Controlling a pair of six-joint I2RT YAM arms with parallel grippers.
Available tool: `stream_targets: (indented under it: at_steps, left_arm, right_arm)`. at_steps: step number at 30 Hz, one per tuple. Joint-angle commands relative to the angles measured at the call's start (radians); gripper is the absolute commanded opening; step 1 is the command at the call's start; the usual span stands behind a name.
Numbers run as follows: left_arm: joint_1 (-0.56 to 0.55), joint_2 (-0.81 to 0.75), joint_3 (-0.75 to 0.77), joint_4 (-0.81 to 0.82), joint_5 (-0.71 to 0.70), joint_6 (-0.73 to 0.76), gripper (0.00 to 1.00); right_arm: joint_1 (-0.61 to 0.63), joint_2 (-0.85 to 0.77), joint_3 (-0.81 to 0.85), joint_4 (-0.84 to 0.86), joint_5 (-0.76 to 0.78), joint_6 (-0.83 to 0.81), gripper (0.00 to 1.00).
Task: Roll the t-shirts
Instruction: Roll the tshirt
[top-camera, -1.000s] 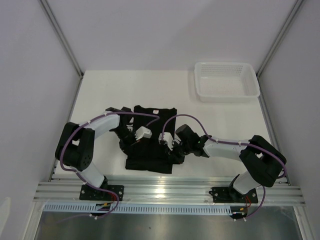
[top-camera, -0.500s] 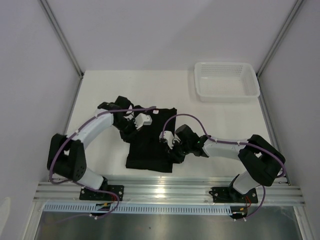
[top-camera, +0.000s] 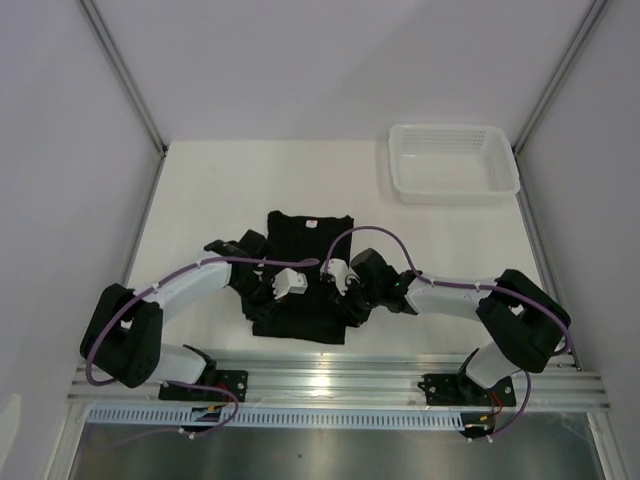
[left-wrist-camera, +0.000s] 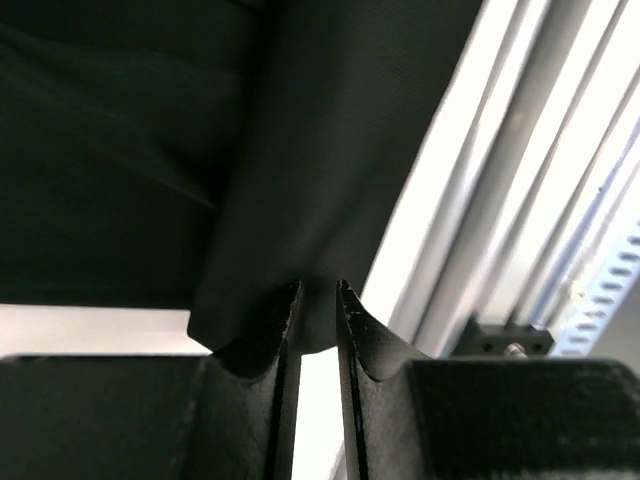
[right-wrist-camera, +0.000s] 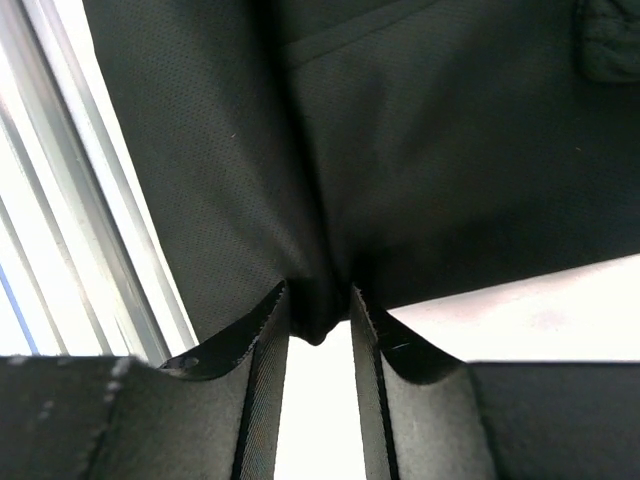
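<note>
Plain black short-sleeved cotton t-shirt (top-camera: 308, 232) lay on white tabletop (top-camera: 200, 190), near centre, collar far | left fingers (left-wrist-camera: 265, 345) almost closed, just above fabric at its near-left edge | right fingers (right-wrist-camera: 255, 340) almost closed, pinching its near-right edge | white plastic mesh basket (top-camera: 455, 193) sat far right, well apart.

Bright, even overhead light — only faint shadows on the table (top-camera: 200, 190), glare on the rail (top-camera: 330, 378). Wrist views are darker — shirt (left-wrist-camera: 120, 150) murky, rail blown out white and blurred
</note>
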Motion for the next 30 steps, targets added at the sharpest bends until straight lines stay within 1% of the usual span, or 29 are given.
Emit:
stream_targets:
  at_steps: [1, 5, 6, 9, 10, 13, 14, 15, 16, 17, 18, 19, 20, 21, 22, 23, 26, 28, 30]
  left_arm:
    - [-0.004, 0.033, 0.014, 0.090, -0.026, -0.041, 0.21]
    - [-0.004, 0.055, 0.020, 0.097, -0.014, -0.051, 0.21]
    - [-0.004, 0.056, 0.020, 0.094, -0.008, -0.052, 0.21]
    - [-0.004, 0.057, 0.016, 0.094, -0.005, -0.049, 0.20]
    - [-0.004, 0.050, 0.013, 0.095, -0.005, -0.048, 0.20]
    - [-0.004, 0.040, 0.016, 0.080, -0.002, -0.041, 0.20]
    - [-0.004, 0.037, 0.020, 0.074, -0.001, -0.040, 0.20]
    - [-0.004, 0.034, 0.022, 0.068, 0.002, -0.038, 0.21]
    - [-0.004, 0.030, 0.025, 0.060, 0.003, -0.038, 0.21]
    - [-0.004, 0.026, 0.017, 0.060, 0.000, -0.034, 0.21]
    - [-0.004, 0.024, 0.022, 0.060, -0.001, -0.032, 0.21]
    - [-0.004, 0.021, 0.022, 0.060, -0.005, -0.031, 0.21]
    - [-0.004, 0.024, 0.020, 0.058, -0.014, -0.031, 0.21]
    - [-0.002, 0.024, 0.017, 0.058, -0.015, -0.032, 0.21]
    - [-0.002, 0.024, 0.016, 0.058, -0.017, -0.032, 0.22]
    - [-0.002, 0.023, 0.008, 0.061, -0.018, -0.032, 0.22]
    - [-0.002, 0.018, 0.001, 0.064, -0.028, -0.031, 0.22]
    - [0.000, 0.015, 0.002, 0.058, -0.032, -0.023, 0.22]
    - [0.004, 0.011, -0.003, 0.054, -0.049, -0.008, 0.22]
  right_arm:
    - [-0.004, -0.046, 0.020, 0.010, 0.041, 0.020, 0.34]
    - [-0.004, -0.115, 0.027, -0.067, 0.092, 0.032, 0.38]
    - [-0.004, -0.136, 0.025, -0.078, 0.128, 0.038, 0.40]
    - [-0.004, -0.227, 0.017, -0.107, 0.168, 0.072, 0.44]
    - [-0.004, -0.267, 0.017, -0.112, 0.176, 0.084, 0.44]
    - [0.020, -0.320, -0.010, -0.081, 0.199, 0.156, 0.43]
    - [0.036, -0.348, -0.031, -0.017, 0.199, 0.170, 0.41]
    - [0.059, -0.356, -0.058, 0.026, 0.202, 0.187, 0.33]
    - [0.113, -0.360, -0.088, 0.092, 0.211, 0.196, 0.28]
    - [0.146, -0.356, -0.155, 0.237, 0.218, 0.214, 0.19]
    - [0.175, -0.347, -0.188, 0.308, 0.228, 0.228, 0.16]
    - [0.219, -0.332, -0.215, 0.470, 0.265, 0.251, 0.13]
    - [0.235, -0.293, -0.266, 0.547, 0.286, 0.277, 0.11]
    - [0.247, -0.269, -0.280, 0.609, 0.305, 0.328, 0.09]
    - [0.263, -0.241, -0.289, 0.700, 0.325, 0.343, 0.09]
    - [0.267, -0.189, -0.288, 0.732, 0.336, 0.354, 0.08]
    - [0.283, -0.099, -0.271, 0.799, 0.395, 0.383, 0.06]
    - [0.281, -0.060, -0.263, 0.770, 0.437, 0.429, 0.04]
    - [0.275, -0.031, -0.259, 0.694, 0.481, 0.480, 0.03]
